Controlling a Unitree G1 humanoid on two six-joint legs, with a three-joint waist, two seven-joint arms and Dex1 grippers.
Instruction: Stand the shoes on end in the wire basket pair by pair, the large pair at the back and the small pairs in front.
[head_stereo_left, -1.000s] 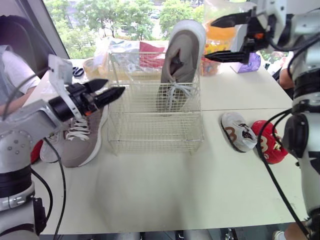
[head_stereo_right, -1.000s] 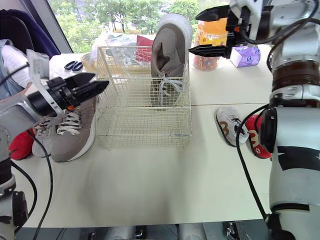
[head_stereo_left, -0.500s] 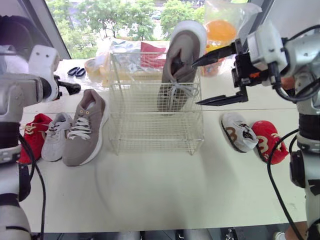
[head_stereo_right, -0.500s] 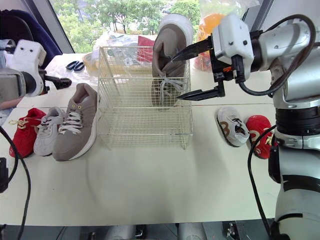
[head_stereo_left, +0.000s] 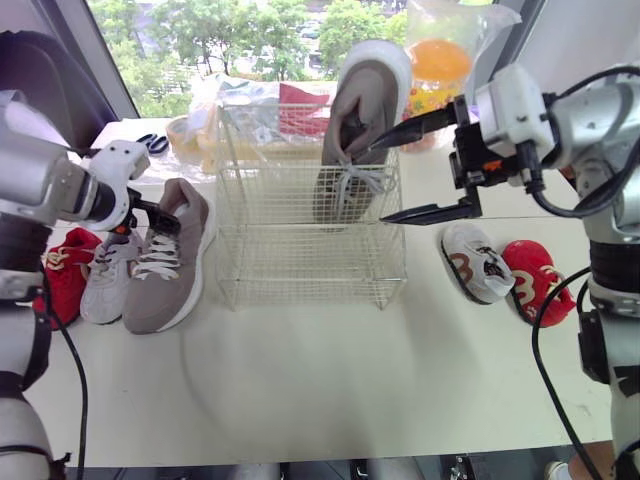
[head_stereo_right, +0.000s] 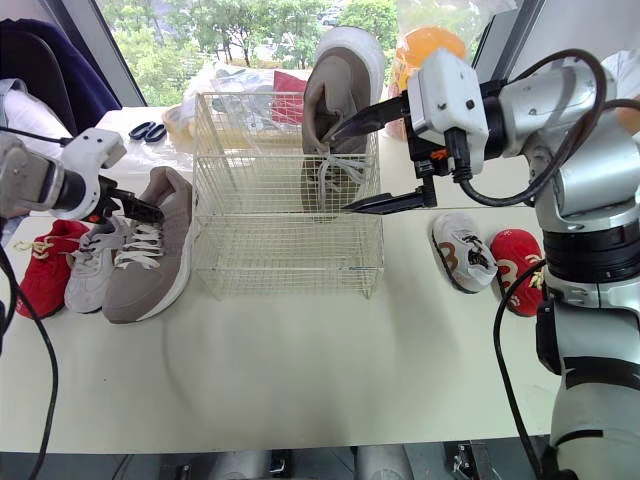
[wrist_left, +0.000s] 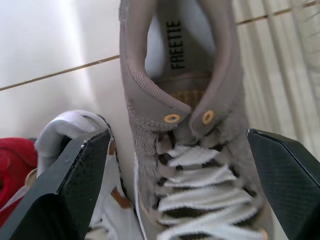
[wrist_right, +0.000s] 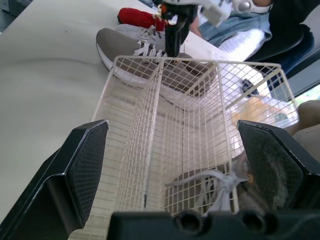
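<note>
Shoes, large grey pair | upright shoe on end at back of wire basket, front left free for small pairs | mate flat on table beside basket | left gripper spread astride its laces, apparently to lift | right gripper released, empty.

I see one big grey shoe standing on end at the back of the wire basket. My right gripper hangs near that shoe, jaws wide apart.
</note>
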